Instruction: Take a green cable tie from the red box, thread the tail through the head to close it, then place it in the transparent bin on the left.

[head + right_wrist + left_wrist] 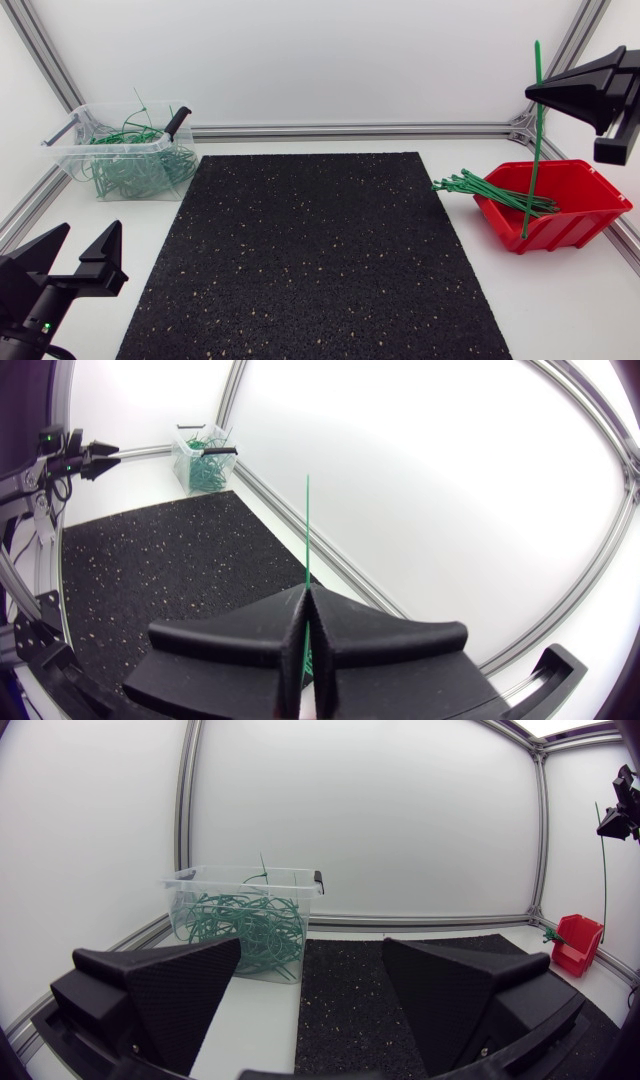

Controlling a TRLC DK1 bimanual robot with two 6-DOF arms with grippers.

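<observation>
Our left matte black gripper [87, 232] sits low beside the black speckled rubber mat [310, 260], fingers apart. Our right matte black gripper [532, 92] clamps a thin green plastic cable tie [533, 150], upright over the red plastic box [592, 215].

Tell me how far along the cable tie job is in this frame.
Done: the right gripper is shut on one green cable tie, held straight and upright over the red box. In hand: that tie is not yet threaded, and the left gripper is open and empty. Left: threading the tail through the head, then dropping it in the transparent bin, which already holds ties.
</observation>
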